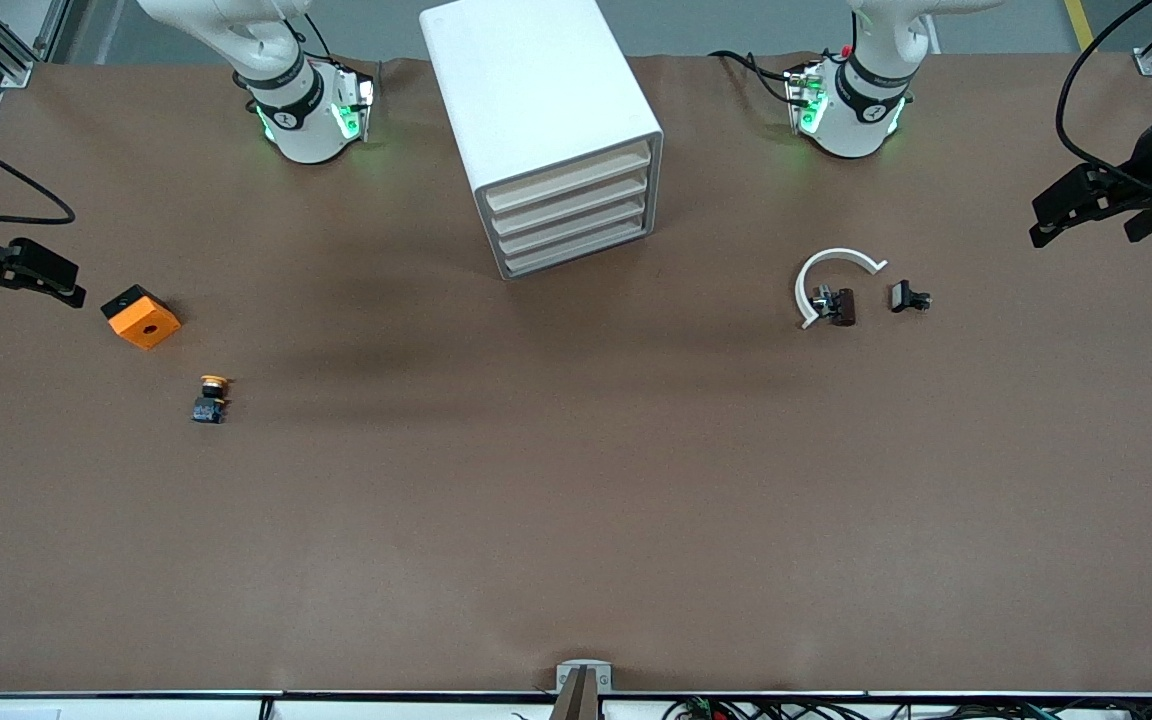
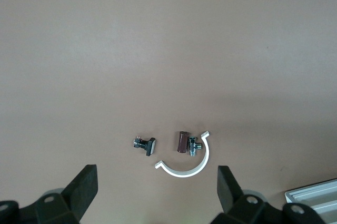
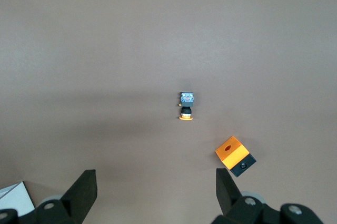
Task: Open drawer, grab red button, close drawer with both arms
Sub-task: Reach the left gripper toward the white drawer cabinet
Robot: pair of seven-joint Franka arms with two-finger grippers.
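Nearest the camera lies a small push button with an orange-yellow cap (image 1: 211,398), on the brown tabletop (image 1: 576,520) toward the right arm's end. Just farther off sits an orange block with a black base (image 1: 141,316), close by the right gripper (image 1: 48,281), which hovers at the table's edge with its fingers spread wide and nothing between them. Toward the left arm's end, at about the same depth, lie a white half-ring clip (image 1: 829,278) with a dark brown fitting (image 1: 840,306) touching it, and a small black fitting (image 1: 908,297) just beside them. The left gripper (image 1: 1071,212) hangs past these at that edge of the table, also spread and empty.

Farthest stands a white cabinet with four drawers (image 1: 568,212), all closed, between the two arm bases. No red-capped button shows anywhere; it is probably inside a drawer.

The main risk, as I judge it, is taking the orange-capped button for the red one, since it lies in plain reach. Pulling the wrong drawer, or dragging the unbraced cabinet along the smooth tabletop, could also spoil the opening.

The tabletop is plain matte brown; grey floor and cables edge it.
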